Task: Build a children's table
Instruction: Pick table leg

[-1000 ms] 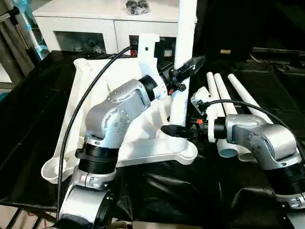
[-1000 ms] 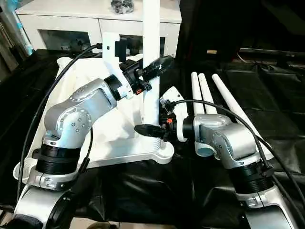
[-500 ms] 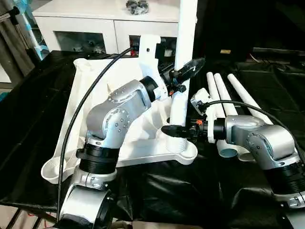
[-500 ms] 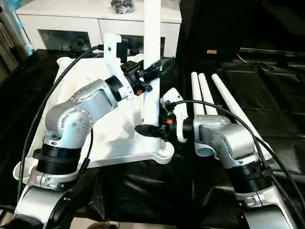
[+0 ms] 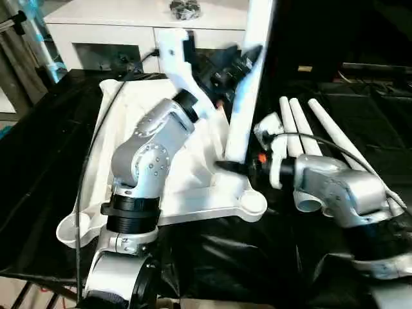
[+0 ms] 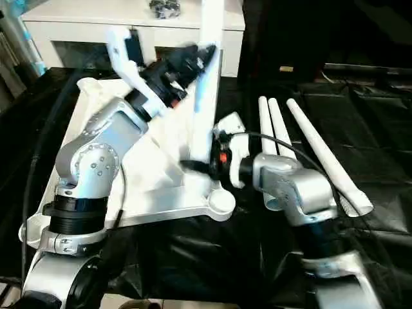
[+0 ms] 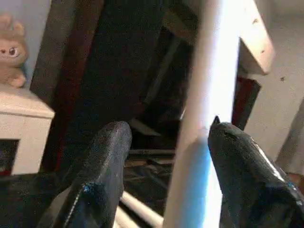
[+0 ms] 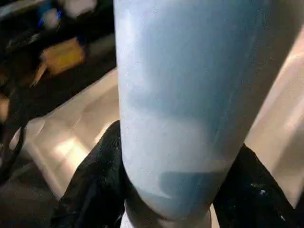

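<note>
The tabletop (image 5: 193, 187) lies underside up on the black-covered table (image 5: 212, 257). One leg (image 5: 248, 77) leans over it, lifted off the near corner socket (image 5: 251, 203). The right gripper (image 8: 166, 190) has its fingers clamped around the leg's lower end. The left gripper (image 7: 168, 156) sits higher up, fingers spread wide around the leg. Three spare legs (image 5: 302, 135) lie beside the tabletop.

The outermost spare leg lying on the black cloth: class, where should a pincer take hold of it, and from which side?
Grip the outermost spare leg mid-length, coming from above with the fingers across its width. It lies flat on the black cloth, apart from the other two legs, so both long sides are free; its far end tapers thinner.
</note>
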Robot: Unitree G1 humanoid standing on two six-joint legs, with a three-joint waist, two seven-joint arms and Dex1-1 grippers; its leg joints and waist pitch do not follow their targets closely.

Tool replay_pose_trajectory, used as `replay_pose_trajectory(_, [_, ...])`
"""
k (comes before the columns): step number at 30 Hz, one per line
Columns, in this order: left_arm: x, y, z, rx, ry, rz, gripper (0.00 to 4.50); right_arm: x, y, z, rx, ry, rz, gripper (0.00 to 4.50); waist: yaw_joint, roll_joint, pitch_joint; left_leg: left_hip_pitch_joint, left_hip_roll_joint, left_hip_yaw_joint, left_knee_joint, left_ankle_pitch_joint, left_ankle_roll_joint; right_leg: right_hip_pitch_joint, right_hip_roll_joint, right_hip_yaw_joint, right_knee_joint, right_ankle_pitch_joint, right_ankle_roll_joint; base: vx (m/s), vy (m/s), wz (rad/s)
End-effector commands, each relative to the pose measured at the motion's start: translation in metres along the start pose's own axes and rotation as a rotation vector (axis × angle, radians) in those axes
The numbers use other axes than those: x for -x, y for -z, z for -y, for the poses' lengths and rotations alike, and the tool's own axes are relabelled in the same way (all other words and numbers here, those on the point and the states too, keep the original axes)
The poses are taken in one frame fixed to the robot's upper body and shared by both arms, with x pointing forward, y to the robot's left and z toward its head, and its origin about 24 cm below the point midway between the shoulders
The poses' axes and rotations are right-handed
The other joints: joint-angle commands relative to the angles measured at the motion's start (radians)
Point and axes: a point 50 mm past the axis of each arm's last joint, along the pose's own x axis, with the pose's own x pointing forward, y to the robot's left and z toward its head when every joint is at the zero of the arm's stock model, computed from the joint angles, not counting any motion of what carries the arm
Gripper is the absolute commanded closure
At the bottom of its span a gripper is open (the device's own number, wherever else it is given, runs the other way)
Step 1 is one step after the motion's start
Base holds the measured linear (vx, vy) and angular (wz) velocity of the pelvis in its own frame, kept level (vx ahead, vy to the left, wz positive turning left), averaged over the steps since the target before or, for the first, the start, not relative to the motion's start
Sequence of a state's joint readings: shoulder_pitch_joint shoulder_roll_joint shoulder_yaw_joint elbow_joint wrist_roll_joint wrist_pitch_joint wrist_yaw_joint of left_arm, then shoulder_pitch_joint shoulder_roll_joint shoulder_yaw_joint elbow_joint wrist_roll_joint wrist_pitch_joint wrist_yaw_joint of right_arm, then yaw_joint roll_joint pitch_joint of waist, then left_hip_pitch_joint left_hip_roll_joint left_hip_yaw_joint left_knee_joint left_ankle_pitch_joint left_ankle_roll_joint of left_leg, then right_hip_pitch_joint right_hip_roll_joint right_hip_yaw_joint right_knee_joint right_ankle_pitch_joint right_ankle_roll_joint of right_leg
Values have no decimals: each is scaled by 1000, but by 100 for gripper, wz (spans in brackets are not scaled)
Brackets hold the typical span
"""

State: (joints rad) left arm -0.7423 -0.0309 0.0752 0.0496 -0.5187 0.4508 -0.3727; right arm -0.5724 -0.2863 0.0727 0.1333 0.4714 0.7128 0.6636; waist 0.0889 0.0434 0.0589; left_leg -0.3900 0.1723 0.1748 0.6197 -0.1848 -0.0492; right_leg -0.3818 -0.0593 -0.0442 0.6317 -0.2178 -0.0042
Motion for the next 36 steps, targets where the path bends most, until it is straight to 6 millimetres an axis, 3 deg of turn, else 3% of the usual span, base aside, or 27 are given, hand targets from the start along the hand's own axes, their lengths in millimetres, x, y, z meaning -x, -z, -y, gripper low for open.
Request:
replay_pose_trajectory(1, [6, 1, -4, 12, 12, -8, 150, 3, -15, 9, 30, 67, 82, 260, -7, 4, -77, 19, 51, -25, -68, -126, 11, 51, -75, 41, -69, 9, -251, 0, 0, 0])
replay_pose_trajectory(2, [11, 1, -7, 18, 20, -16, 150, 1, -17, 14, 36, 111, 105, 260, -3, 3, -79, 18, 48, -24, -65, -108, 20, 52, -77, 42, -64, 29, -255, 0, 0, 0])
replay_pose_trajectory(3, [11, 1, -7, 18, 20, -16, 150, 1, -17, 14, 36, 111, 105, 260, -1, 24, -79, 16, 47, -25, -63, -102, 20, 49, -80, 41, -61, 28, -257, 0, 0, 0])
replay_pose_trajectory(4, [15, 0, -9, 6, 21, -30, 150, 2, -19, 16, 58, 155, 120, 260, -4, 19, -79, 17, 47, -23, -63, -107, 25, 49, -76, 41, -66, 22, -255, 0, 0, 0])
replay_pose_trajectory(6, [22, 1, -14, -18, 11, -59, 150, 4, -23, 17, 83, 205, 156, 260, -1, -4, -80, 14, 49, -21, -65, -84, 35, 51, -78, 40, -65, 21, -252, 0, 0, 0])
replay_pose_trajectory(7, [22, 1, -14, -18, 11, -59, 150, 4, -23, 17, 83, 205, 156, 260, 2, 5, -80, 14, 49, -22, -65, -80, 36, 50, -81, 41, -60, 12, -253, 0, 0, 0])
replay_pose_trajectory(9, [40, 7, -23, -160, 12, -150, 150, 9, -20, 15, 128, 229, 149, 260, -2, -1, -78, 12, 50, -22, -67, -73, 44, 48, -78, 40, -64, -16, -235, 0, 0, 0])
replay_pose_trajectory(12, [69, 27, -28, -334, 127, -359, 150, 17, -9, 11, 102, 198, 99, 260, -4, 21, -78, 20, 52, -23, -70, -76, 45, 37, -72, 42, -63, -33, -194, 0, 0, 0])
replay_pose_trajectory(13, [69, 27, -28, -334, 127, -359, 150, 17, -9, 11, 102, 198, 99, 260, -5, 21, -77, 22, 53, -22, -71, -87, 39, 36, -72, 42, -66, -42, -193, 0, 0, 0])
replay_pose_trajectory(14, [78, 35, -26, -351, 175, -424, 150, 20, -7, 11, 83, 193, 99, 260, -3, 35, -77, 26, 53, -22, -72, -114, 19, 33, -73, 42, -66, -62, -201, 0, 0, 0])
replay_pose_trajectory(15, [86, 43, -22, -347, 246, -490, 150, 25, -5, 11, 77, 196, 95, 260, -3, 30, -77, 28, 55, -21, -74, -128, 14, 31, -73, 42, -71, -68, -202, 0, 0, 0])
replay_pose_trajectory(16, [92, 48, -19, -340, 290, -533, 150, 28, -4, 12, 73, 199, 93, 260, -4, 57, -75, 32, 55, -25, -78, -172, -11, 27, -70, 40, -74, -73, -199, 0, 0, 0])
replay_pose_trajectory(17, [107, 67, -10, -299, 433, -663, 150, 37, 0, 15, 63, 224, 89, 260, -4, 31, -76, 28, 55, -26, -83, -178, -12, 36, -69, 41, -68, -52, -203, 0, 0, 0])
replay_pose_trajectory(18, [110, 72, -7, -296, 468, -695, 150, 40, 1, 17, 62, 235, 88, 260, -2, 36, -73, 26, 52, -24, -83, -167, -6, 32, -70, 44, -66, -57, -201, 0, 0, 0])
replay_pose_trajectory(19, [109, 76, -6, -303, 486, -718, 150, 41, 1, 17, 66, 236, 88, 260, -1, 54, -73, 26, 49, -23, -81, -175, -10, 30, -72, 44, -65, -71, -203, 0, 0, 0])
replay_pose_trajectory(21, [111, 85, -7, -286, 492, -764, 150, 40, 3, 16, 78, 235, 83, 260, -4, 46, -72, 28, 49, -20, -81, -202, -20, 31, -75, 46, -74, -114, -205, 0, 0, 0])
replay_pose_trajectory(22, [113, 90, -8, -278, 483, -779, 150, 38, 3, 15, 80, 236, 83, 260, -8, 40, -69, 17, 47, -22, -82, -195, -19, 39, -78, 46, -73, -134, -205, 0, 0, 0])
replay_pose_trajectory(23, [115, 95, -11, -283, 471, -804, 150, 37, 4, 13, 81, 233, 85, 260, -11, 46, -67, 20, 46, -21, -82, -204, -17, 35, -79, 47, -80, -175, -196, 0, 0, 0])
replay_pose_trajectory(25, [120, 102, -17, -300, 457, -855, 150, 36, 2, 9, 91, 220, 83, 260, -21, 29, -67, 13, 43, -22, -83, -201, -12, 42, -77, 47, -84, -215, -174, 0, 0, 0])
replay_pose_trajectory(26, [122, 103, -17, -302, 457, -863, 150, 36, 2, 8, 92, 218, 82, 260, -26, 28, -68, 17, 43, -21, -82, -193, -8, 39, -77, 48, -86, -230, -164, 0, 0, 0])
replay_pose_trajectory(27, [123, 104, -18, -303, 458, -873, 150, 36, 1, 7, 93, 216, 81, 260, -28, 33, -70, 18, 43, -23, -82, -186, -6, 39, -78, 48, -84, -232, -164, 0, 0, 0])
replay_pose_trajectory(28, [125, 107, -25, -306, 429, -894, 150, 35, 1, 5, 102, 201, 74, 260, -35, 7, -70, 13, 43, -19, -81, -163, 5, 41, -74, 47, -88, -218, -163, 0, 0, 0])
replay_pose_trajectory(29, [125, 107, -27, -309, 424, -899, 150, 35, 1, 5, 106, 197, 71, 260, -31, 24, -71, 15, 43, -21, -79, -141, 13, 38, -76, 47, -83, -205, -168, 0, 0, 0])
replay_pose_trajectory(31, [126, 108, -35, -321, 390, -917, 179, 34, 2, 3, 107, 186, 66, 260, -35, 37, -73, 20, 44, -20, -77, -144, 15, 33, -74, 46, -84, -197, -175, 0, 0, 0])
replay_pose_trajectory(32, [127, 109, -37, -325, 376, -923, 187, 33, 3, 2, 109, 181, 64, 260, -37, 32, -74, 18, 44, -20, -77, -139, 16, 35, -72, 45, -82, -174, -180, 0, 0, 0])
replay_pose_trajectory(34, [130, 112, -43, -311, 358, -959, 190, 33, 4, 1, 117, 169, 53, 260, -36, 36, -75, 19, 44, -20, -78, -139, 18, 35, -71, 45, -80, -144, -190, 0, 0, 0])
replay_pose_trajectory(36, [134, 115, -44, -282, 344, -990, 225, 34, 4, 0, 119, 165, 47, 260, -34, 34, -77, 20, 46, -21, -77, -125, 23, 37, -73, 45, -76, -106, -202, 0, 0, 0])
